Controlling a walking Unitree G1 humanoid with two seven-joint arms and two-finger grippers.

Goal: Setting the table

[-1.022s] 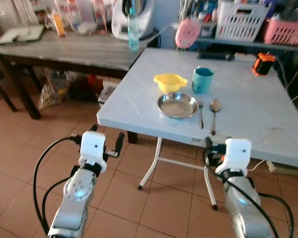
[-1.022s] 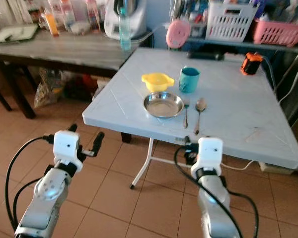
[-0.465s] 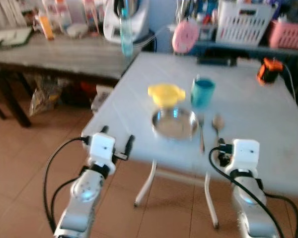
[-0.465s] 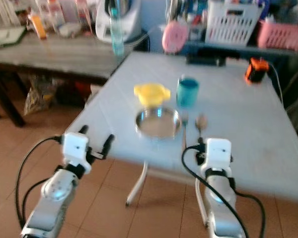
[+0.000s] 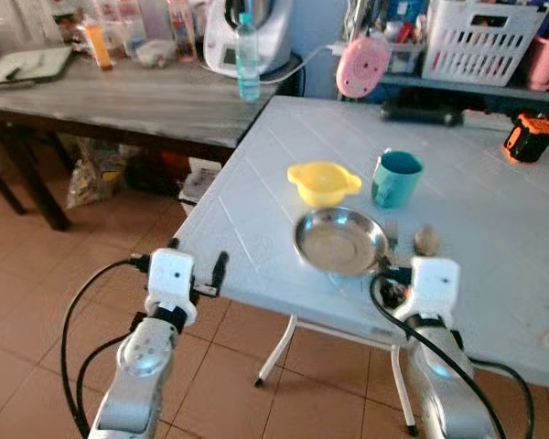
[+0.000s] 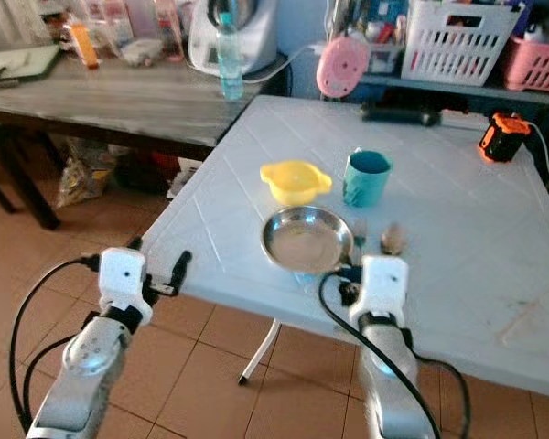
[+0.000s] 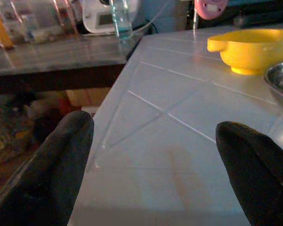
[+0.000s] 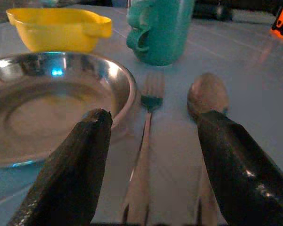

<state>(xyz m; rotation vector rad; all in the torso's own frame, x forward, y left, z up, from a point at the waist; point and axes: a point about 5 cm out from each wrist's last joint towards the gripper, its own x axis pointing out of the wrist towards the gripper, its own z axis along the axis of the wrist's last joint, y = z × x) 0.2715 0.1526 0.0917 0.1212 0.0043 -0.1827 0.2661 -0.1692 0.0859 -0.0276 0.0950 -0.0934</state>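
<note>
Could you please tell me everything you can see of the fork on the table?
The fork looks like plain metal, with a slim handle and short tines. It lies flat on the pale table, tines pointing toward the teal cup, between the steel plate and the spoon. The open right gripper sits over its handle; contact cannot be told.

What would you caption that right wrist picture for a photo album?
Open right end effector poised over a fork and spoon, beside a steel plate, yellow bowl and teal cup.

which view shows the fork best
The right wrist view: the thin metal fork lies close up between the round steel plate and the metal spoon, tines sharp. In both eye views the right gripper hides most of it.
</note>
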